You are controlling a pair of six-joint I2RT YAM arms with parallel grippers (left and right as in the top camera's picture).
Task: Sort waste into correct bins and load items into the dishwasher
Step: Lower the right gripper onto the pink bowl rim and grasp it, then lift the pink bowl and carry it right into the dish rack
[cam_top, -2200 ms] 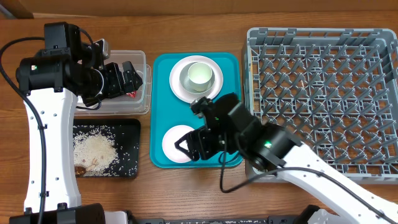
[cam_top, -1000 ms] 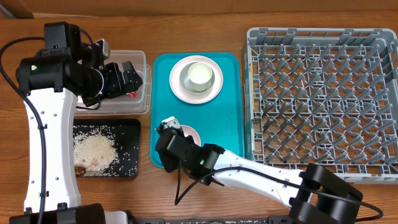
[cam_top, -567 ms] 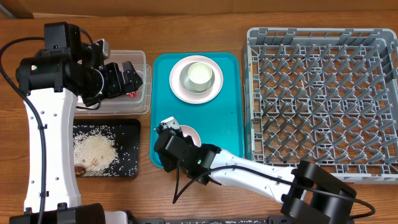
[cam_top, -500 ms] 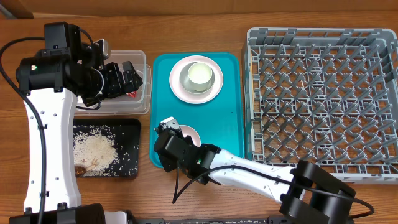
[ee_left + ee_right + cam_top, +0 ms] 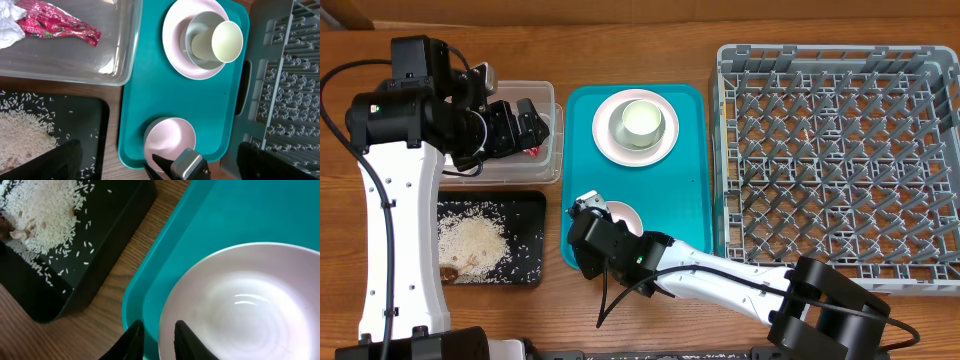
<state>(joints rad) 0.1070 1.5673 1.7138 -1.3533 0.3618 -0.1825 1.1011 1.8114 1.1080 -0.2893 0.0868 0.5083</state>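
A pink bowl [image 5: 625, 216] sits at the front of the teal tray [image 5: 690, 200]. My right gripper [image 5: 588, 208] is slightly open around the bowl's left rim, with one finger inside the bowl [image 5: 240, 305] and one outside over the tray; the fingertips show in the right wrist view [image 5: 160, 340]. A pink plate [image 5: 610, 135] at the tray's back holds a pale bowl and a cup [image 5: 226, 41]. My left gripper [image 5: 525, 125] is open and empty over the clear bin [image 5: 552, 165], which holds a red wrapper [image 5: 60, 27].
A black tray [image 5: 525, 205] with spilled rice [image 5: 470, 240] lies at the front left. The grey dish rack [image 5: 840, 150] fills the right side. Crumpled white paper [image 5: 7, 27] lies in the clear bin. The right arm stretches along the table's front edge.
Since 2.2 s ago the right arm has swung low along the front and its gripper has come to the bowl's left rim. It has barely moved over the last second. The left arm is still.
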